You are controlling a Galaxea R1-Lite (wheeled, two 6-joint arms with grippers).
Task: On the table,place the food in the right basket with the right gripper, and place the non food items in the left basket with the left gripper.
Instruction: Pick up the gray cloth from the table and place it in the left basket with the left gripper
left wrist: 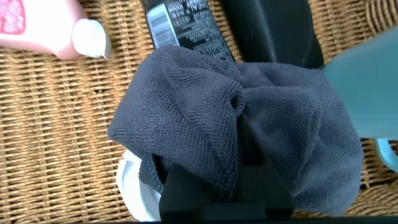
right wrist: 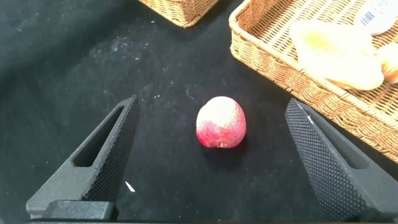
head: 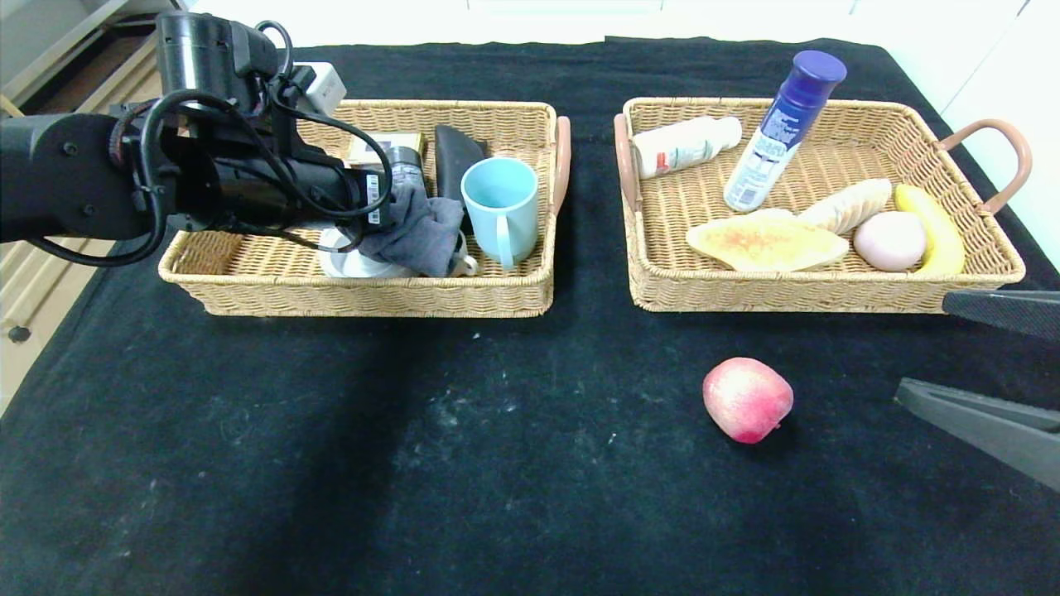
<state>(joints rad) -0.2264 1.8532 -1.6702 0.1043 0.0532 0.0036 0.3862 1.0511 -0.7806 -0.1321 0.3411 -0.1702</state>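
Note:
A red-pink peach [head: 747, 400] lies on the black table [head: 414, 463], in front of the right basket [head: 828, 296]. My right gripper [head: 922, 348] hovers open at the table's right edge, the peach [right wrist: 221, 122] just ahead of its spread fingers [right wrist: 112, 146]. A pale striped croissant [head: 846, 204] rests inside the right basket. My left gripper [head: 389, 217] reaches into the left basket [head: 373, 298], shut on a dark grey cloth [left wrist: 186, 106] that drapes over its fingers and hides their tips.
The left basket also holds a light blue mug [head: 501, 207], a black object [head: 455, 157], a dark bottle [left wrist: 183, 25] and a white disc [head: 352, 263]. The right basket holds a white bottle [head: 686, 145], a blue-capped can [head: 782, 132], a banana [head: 936, 232], a pink ball [head: 889, 240] and a toast-like slab [head: 766, 240].

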